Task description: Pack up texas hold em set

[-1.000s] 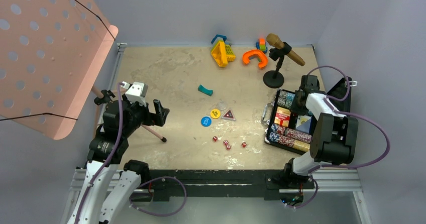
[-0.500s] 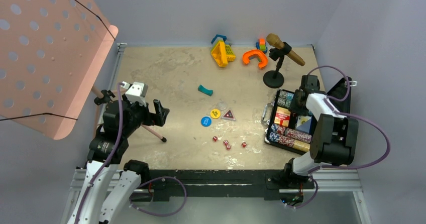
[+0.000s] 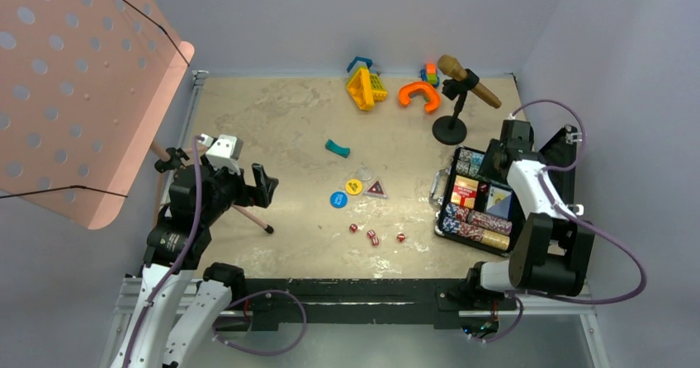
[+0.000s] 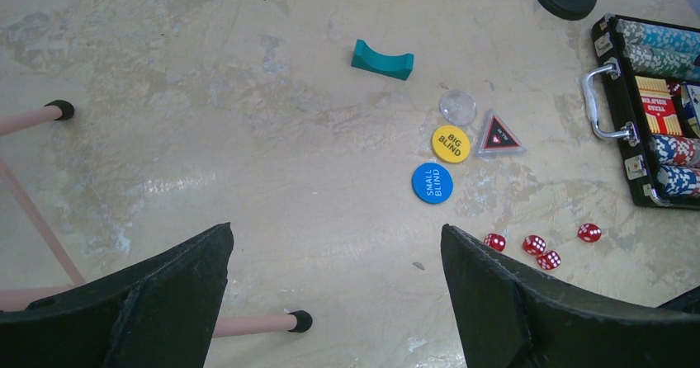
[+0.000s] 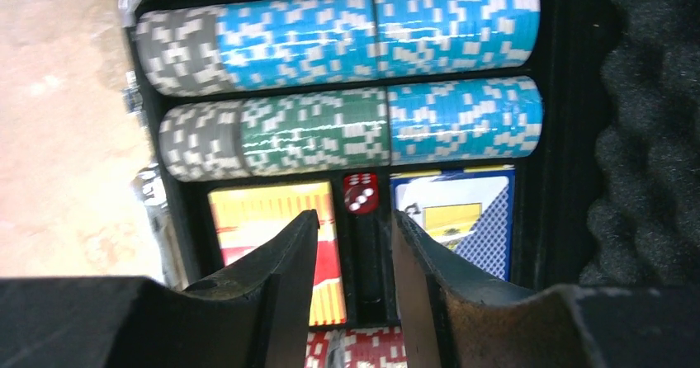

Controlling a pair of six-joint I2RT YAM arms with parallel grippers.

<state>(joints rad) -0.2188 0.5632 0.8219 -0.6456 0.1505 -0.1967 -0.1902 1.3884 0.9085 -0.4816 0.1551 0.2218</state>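
Red dice (image 4: 534, 244), four loose on desk (image 4: 248, 137), one slotted in case (image 5: 553, 137): hard, light, likely roll-prone; pinch opposite flat faces. Right end effector (image 5: 353, 244): jaws apart, empty.

Top external: fixed high, above and behind both arm bases; looks down and forward from far off, taking in the whole table (image 3: 281, 137) up to the back wall.

Left wrist: low over the table's left-middle, tilted forward and rightward past own left gripper (image 4: 334, 232), fingers in the bottom corners; middle range. Shares with the top view the teal curved piece (image 4: 381, 58), blue token (image 4: 432, 182), yellow token (image 4: 451, 143), triangular token (image 4: 497, 134), red dice (image 4: 535, 244) and the handle side of the case (image 4: 634, 166).

Right wrist: very close, straight down into the case past own right gripper (image 5: 353, 219). Shares with the top view chip rows (image 5: 338, 38), red and blue card decks and the die in the case.
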